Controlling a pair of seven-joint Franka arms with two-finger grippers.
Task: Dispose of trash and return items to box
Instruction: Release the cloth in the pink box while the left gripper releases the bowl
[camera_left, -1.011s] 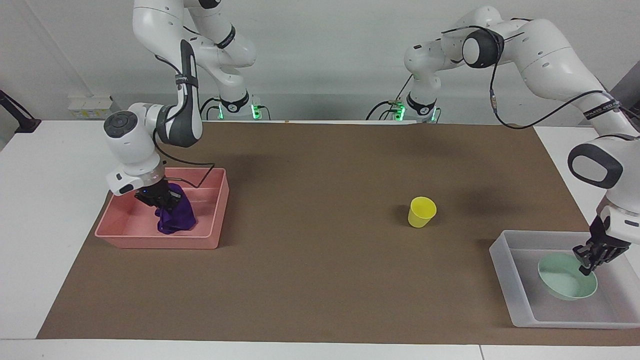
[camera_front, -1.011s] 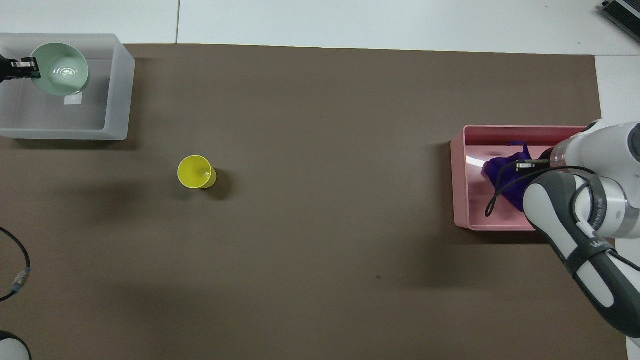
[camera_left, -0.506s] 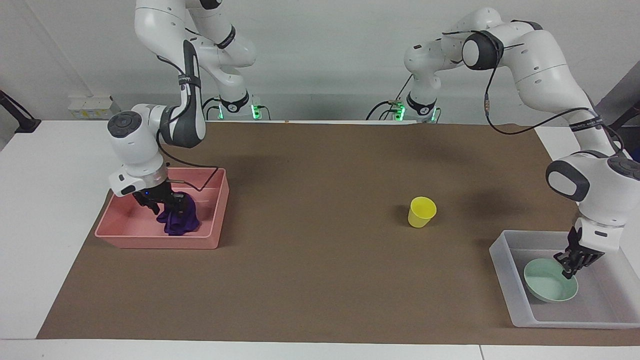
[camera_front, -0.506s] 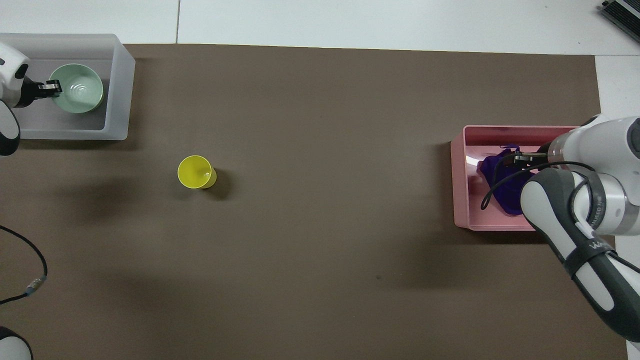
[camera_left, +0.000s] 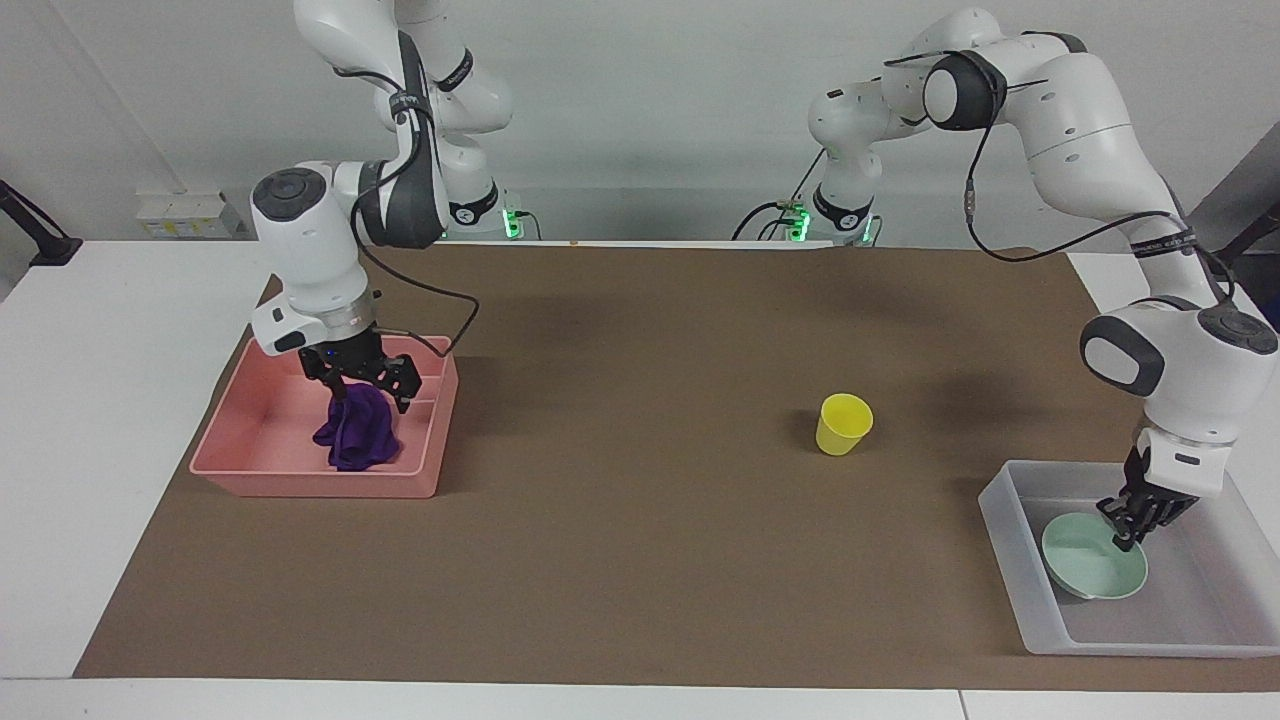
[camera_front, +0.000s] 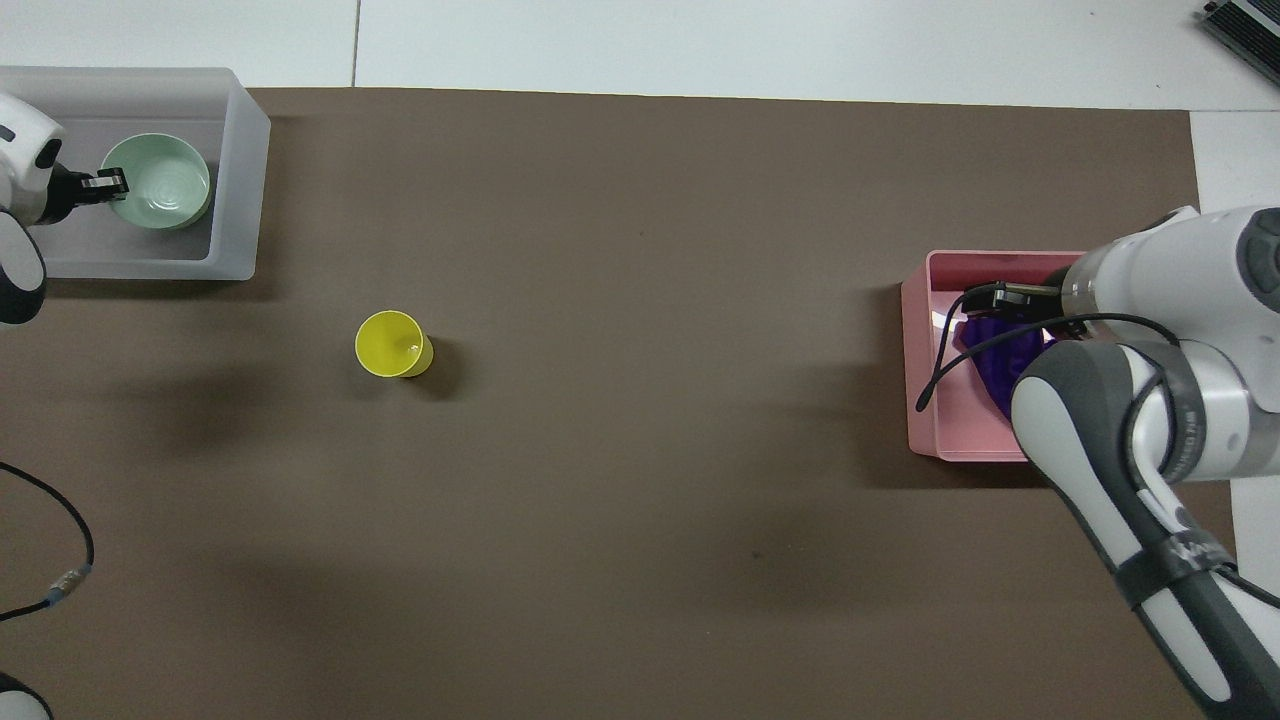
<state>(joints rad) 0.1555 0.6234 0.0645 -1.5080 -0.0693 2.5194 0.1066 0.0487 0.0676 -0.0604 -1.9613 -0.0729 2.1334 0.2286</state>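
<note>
The purple cloth wad (camera_left: 355, 435) lies in the pink bin (camera_left: 260, 440) at the right arm's end of the table. My right gripper (camera_left: 365, 380) is open just above the cloth and holds nothing. In the overhead view the right gripper (camera_front: 1000, 300) covers part of the cloth (camera_front: 985, 355). The mint-green bowl (camera_left: 1090, 565) sits in the translucent tray (camera_left: 1180, 625) at the left arm's end. My left gripper (camera_left: 1125, 530) is starting to open at the bowl's rim. The yellow cup (camera_left: 843, 423) stands upright on the brown mat, nearer to the robots than the tray.
The brown mat (camera_left: 620, 520) covers most of the white table. In the overhead view the cup (camera_front: 392, 343) stands apart from the tray (camera_front: 235, 230) and far from the pink bin (camera_front: 925, 400). The right arm's cable hangs over the bin.
The right gripper lowered the cloth into the pink bin, opened and rose. The left gripper brought the bowl down into the tray and moved it toward the table's middle.
</note>
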